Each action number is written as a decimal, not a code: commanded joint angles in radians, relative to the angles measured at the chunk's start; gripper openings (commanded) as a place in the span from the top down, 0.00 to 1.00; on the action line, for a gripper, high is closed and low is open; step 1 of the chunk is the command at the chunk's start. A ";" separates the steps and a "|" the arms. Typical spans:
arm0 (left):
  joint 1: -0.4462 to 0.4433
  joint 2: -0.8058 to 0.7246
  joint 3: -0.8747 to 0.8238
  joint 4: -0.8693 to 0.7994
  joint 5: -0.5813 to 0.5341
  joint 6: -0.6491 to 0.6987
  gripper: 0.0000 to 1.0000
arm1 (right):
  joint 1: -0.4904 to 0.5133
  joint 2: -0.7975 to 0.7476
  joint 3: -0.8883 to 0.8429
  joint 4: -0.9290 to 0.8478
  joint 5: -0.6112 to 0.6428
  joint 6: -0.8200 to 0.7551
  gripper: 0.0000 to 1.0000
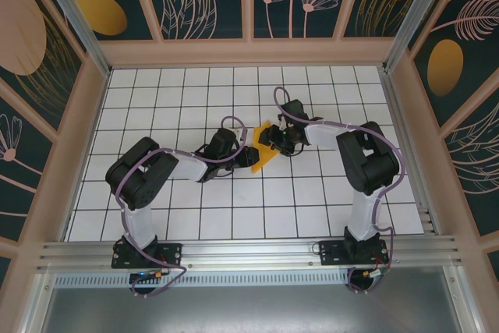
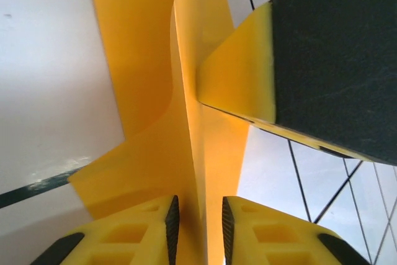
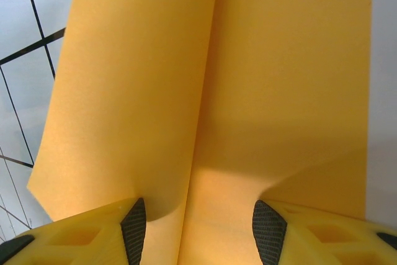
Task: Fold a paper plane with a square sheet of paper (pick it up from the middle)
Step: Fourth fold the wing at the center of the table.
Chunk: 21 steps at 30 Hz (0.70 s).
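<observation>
**A:** Where do we have the sheet of paper [image 1: 263, 152]?

**B:** In the middle of the surface [image 1: 195, 216], right between our two arms. From above it is a small pointed orange shape, not a flat square. Both wrist views show a crease down its middle with a flap on each side.

**A:** And what are we doing to it?

**B:** Our right gripper [image 3: 200, 229] has its jaws about half apart, one on each side of the crease. The paper lies under both pads, so we judge it at most a press on the sheet. Our left gripper [image 2: 200, 221] has its jaws narrow, with the raised crease standing between them. We cannot tell whether it is pinching or only flanking the fold.

**A:** How far along would we say we are?

**B:** Partway, in our view. The middle crease is made and the outline has come to a point at one end. But the flaps spread wide and loose, so it is no narrow layered wedge yet. The later folds and the wings look to be ahead of us.

**A:** Anything we can read?

**B:** No. The sheet is plain, the surface carries only a black grid, and the wall panels [image 1: 101, 13] show painted leaves and ovals, without lettering or brand marks.
</observation>
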 commanded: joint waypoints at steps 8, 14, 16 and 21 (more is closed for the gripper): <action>0.002 0.041 0.025 0.072 0.071 -0.007 0.83 | 0.000 0.132 -0.085 -0.030 0.160 -0.058 0.45; 0.002 0.047 0.019 0.071 0.055 -0.016 0.83 | 0.006 0.128 -0.090 -0.031 0.168 -0.071 0.44; 0.001 0.045 0.015 0.069 0.047 -0.017 0.81 | 0.010 0.136 -0.087 -0.037 0.180 -0.072 0.44; 0.003 0.030 0.004 0.074 0.051 -0.016 0.75 | 0.026 0.162 -0.066 -0.065 0.222 -0.069 0.43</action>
